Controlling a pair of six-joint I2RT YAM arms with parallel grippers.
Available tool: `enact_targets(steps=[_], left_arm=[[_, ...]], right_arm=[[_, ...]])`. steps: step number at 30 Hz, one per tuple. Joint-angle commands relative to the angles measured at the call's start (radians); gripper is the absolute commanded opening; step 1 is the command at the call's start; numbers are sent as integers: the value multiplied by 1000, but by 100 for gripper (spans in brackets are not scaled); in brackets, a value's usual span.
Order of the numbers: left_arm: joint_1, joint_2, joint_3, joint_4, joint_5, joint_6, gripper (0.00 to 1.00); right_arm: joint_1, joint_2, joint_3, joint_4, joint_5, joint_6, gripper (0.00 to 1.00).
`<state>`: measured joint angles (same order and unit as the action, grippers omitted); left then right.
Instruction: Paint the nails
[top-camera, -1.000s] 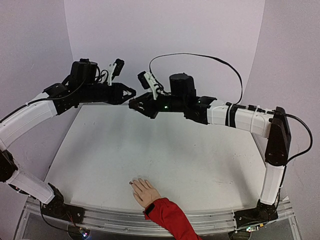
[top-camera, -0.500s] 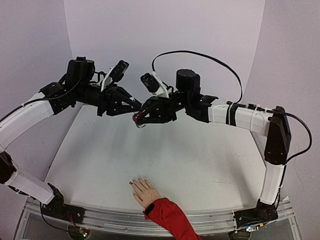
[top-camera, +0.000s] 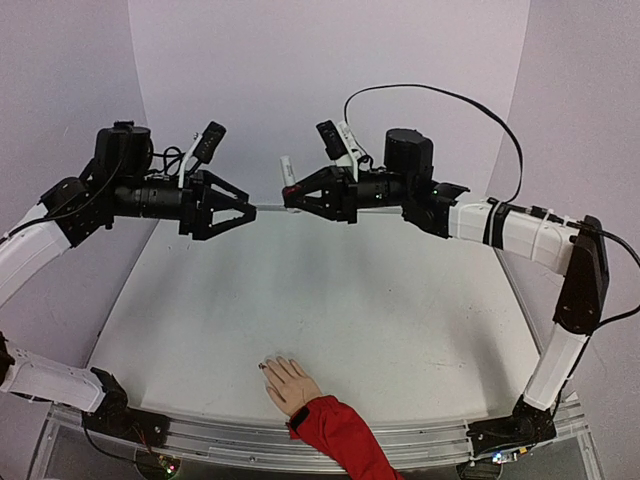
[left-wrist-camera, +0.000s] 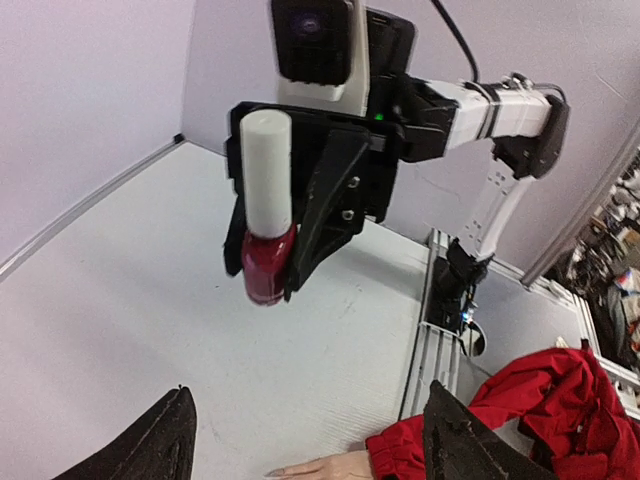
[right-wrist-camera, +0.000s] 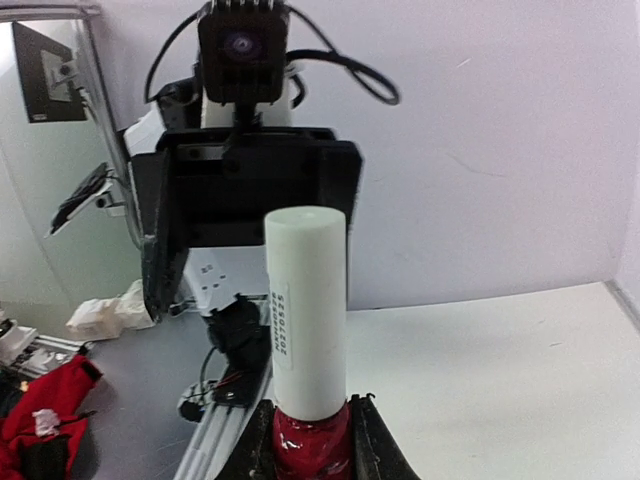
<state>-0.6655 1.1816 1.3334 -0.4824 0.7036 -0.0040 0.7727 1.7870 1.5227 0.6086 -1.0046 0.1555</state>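
Pinching the bottle (left-wrist-camera: 268, 262) at twelve o'clock, right fingers (right-wrist-camera: 372, 445); left fingers (left-wrist-camera: 160, 450) spread; cap (right-wrist-camera: 305, 300) sticker (right-wrist-camera: 280, 325) seemingly reads 20270525.

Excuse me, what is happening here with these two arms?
The right gripper holds a red polish bottle by its body, white cap on, above the far side of the table. The left gripper faces it with jaws open, touching nothing. The mannequin hand lies at the near edge, its nails not being painted yet.

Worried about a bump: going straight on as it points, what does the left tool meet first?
Probably the white cap of the nail polish bottle held in the right tool; depth is unclear.
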Motion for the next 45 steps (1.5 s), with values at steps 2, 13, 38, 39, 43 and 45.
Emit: enact_targets(steps=[2, 13, 38, 39, 43, 45], left_arm=[[6, -87, -44, 85, -282, -123, 84], [6, 32, 56, 57, -566, -464, 99], [5, 145, 103, 154, -501, -443, 64], [3, 149, 106, 154, -502, -437, 65], [3, 159, 110, 154, -524, -421, 56], [3, 164, 112, 154, -536, -411, 52]], right_arm=[[2, -69, -28, 22, 296, -107, 0], [119, 29, 38, 4, 910, -140, 0], [236, 129, 171, -65, 1079, -230, 0], [236, 131, 174, -67, 1076, -231, 0], [238, 141, 186, -76, 1067, -232, 0], [240, 146, 193, -81, 1061, -234, 0]])
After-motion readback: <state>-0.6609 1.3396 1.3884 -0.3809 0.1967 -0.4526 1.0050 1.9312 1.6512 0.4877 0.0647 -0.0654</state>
